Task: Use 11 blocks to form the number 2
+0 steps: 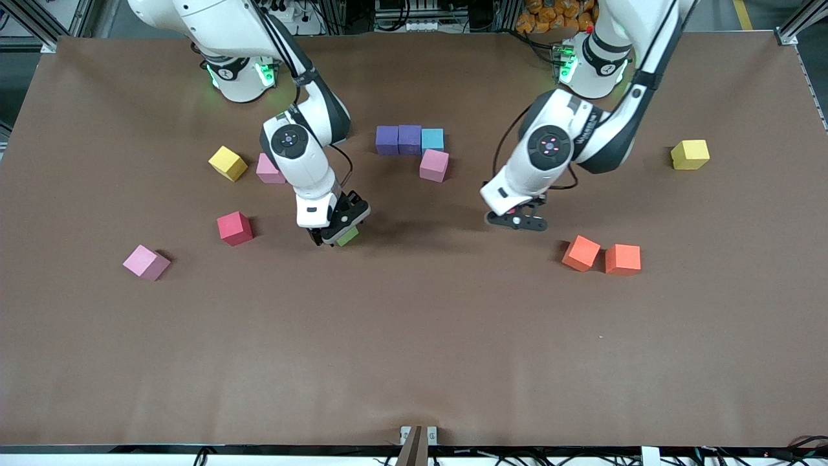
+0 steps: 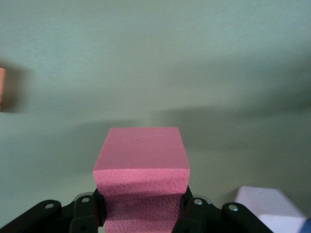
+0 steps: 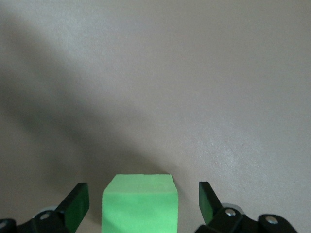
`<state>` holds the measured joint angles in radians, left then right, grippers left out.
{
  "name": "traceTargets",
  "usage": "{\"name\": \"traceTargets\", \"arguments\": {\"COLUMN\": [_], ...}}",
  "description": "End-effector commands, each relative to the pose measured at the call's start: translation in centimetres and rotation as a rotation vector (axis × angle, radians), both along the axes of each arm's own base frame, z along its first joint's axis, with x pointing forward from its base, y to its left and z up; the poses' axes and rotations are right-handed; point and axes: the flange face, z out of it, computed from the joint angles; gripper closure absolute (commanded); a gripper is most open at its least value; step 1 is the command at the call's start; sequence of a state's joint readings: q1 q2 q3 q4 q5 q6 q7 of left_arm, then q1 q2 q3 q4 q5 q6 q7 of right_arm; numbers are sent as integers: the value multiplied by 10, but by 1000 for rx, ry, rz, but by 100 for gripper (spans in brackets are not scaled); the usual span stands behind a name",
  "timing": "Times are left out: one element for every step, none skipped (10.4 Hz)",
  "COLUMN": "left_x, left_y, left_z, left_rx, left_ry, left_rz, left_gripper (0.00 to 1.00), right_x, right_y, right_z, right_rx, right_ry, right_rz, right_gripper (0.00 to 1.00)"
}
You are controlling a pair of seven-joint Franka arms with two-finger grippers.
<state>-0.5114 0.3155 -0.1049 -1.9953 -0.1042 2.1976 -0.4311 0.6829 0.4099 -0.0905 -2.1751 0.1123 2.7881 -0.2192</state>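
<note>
A: Front view: on the brown table (image 1: pixel 414 349) a row of two purple blocks (image 1: pixel 398 140) and a light blue block (image 1: pixel 433 139) is seen, with a pink block (image 1: pixel 433 165) just nearer the camera. Which arm is closer?

B: The left gripper (image 1: pixel 517 219), closed on a pink block (image 2: pixel 142 160), is placed toward its own end from that row. The right gripper (image 1: pixel 336 234) is spread around a green block (image 3: pixel 140 204).
</note>
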Motion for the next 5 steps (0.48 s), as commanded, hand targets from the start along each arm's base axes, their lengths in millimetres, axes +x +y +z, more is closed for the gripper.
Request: {"name": "traceTargets", "arguments": {"left_x": [-1,-10,-23,-29,-36], "left_y": [-53,-76,-98,-112,-126], "left_z": [1,1,-5,-11,-15], "left_rx": [-41,-45,-36,-27,-29], "left_ry": [28,33,38,40,38], "left_rz": [97,122,144,174,189], "left_gripper": [94,94,94,94,94], "right_x": [-18,-16,-18,-18,-18], "right_y": [-12,-20,-24,-26,-25], "right_z": [-5,-7,-10,-11,-9], "right_rx": [13,13,13,13,16], "right_ry": [-20,-22,-22,-22,-22], "right_rz": [14,0,-6,-12,-15], "right_gripper": [0,0,0,0,47]}}
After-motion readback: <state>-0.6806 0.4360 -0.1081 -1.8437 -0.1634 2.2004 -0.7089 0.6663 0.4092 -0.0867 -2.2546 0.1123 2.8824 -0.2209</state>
